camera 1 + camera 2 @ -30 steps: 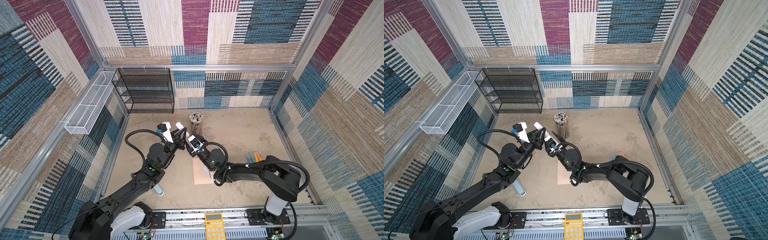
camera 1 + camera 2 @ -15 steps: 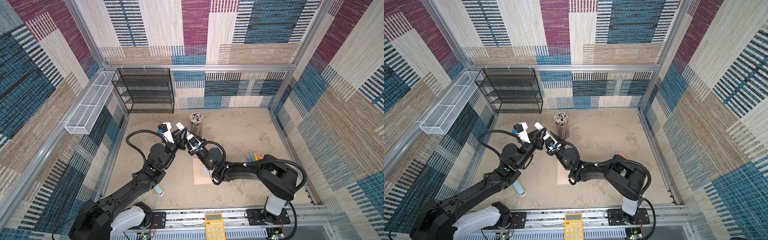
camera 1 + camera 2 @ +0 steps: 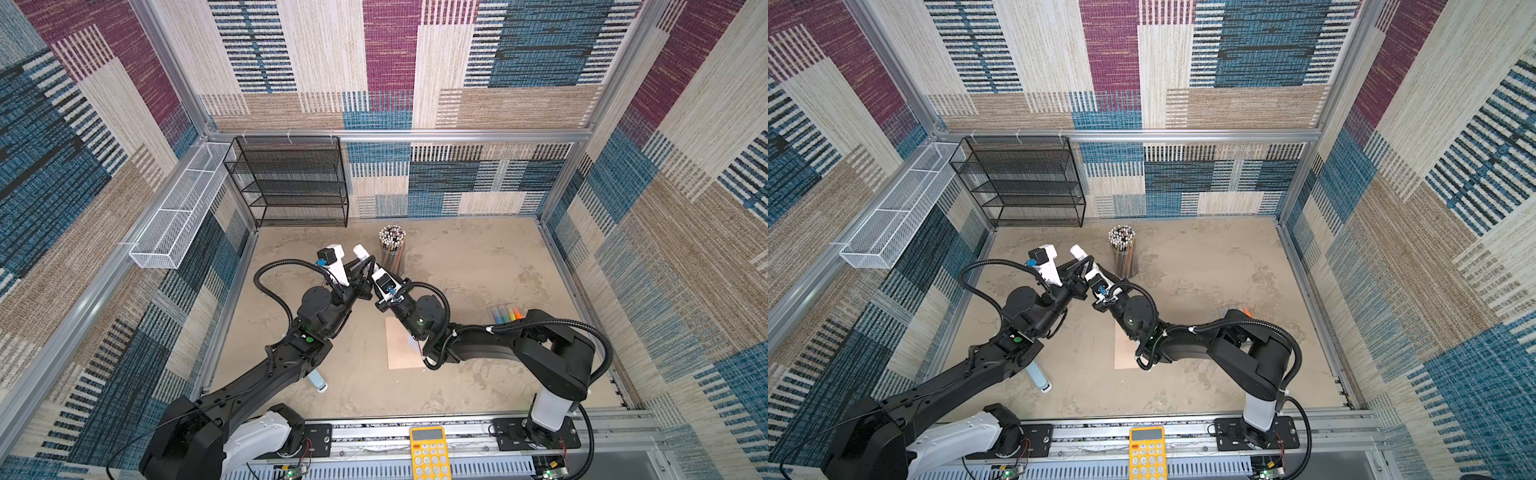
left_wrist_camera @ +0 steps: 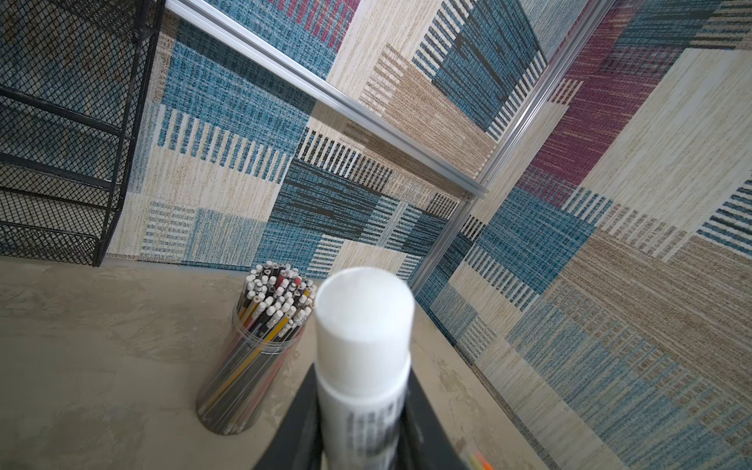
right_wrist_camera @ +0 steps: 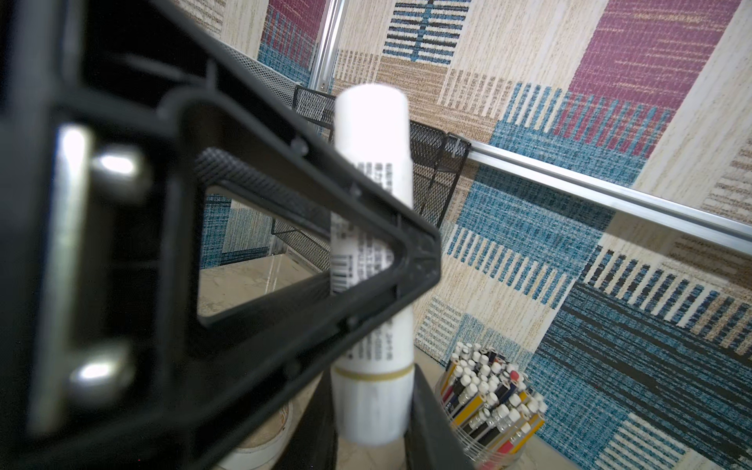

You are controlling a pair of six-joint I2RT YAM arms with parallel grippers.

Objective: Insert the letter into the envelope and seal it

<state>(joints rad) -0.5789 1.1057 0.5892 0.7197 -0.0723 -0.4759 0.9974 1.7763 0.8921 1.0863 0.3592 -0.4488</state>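
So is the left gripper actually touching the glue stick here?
Touching. The left wrist view shows the left gripper closed on the glue stick, its black fingers pressed against both sides with no gap.

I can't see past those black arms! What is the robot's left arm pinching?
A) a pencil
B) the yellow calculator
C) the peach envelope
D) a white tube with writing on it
D: in the left wrist view the white tube stands clamped in the left end effector, while the envelope lies flat on the table and the calculator sits on the front rail.
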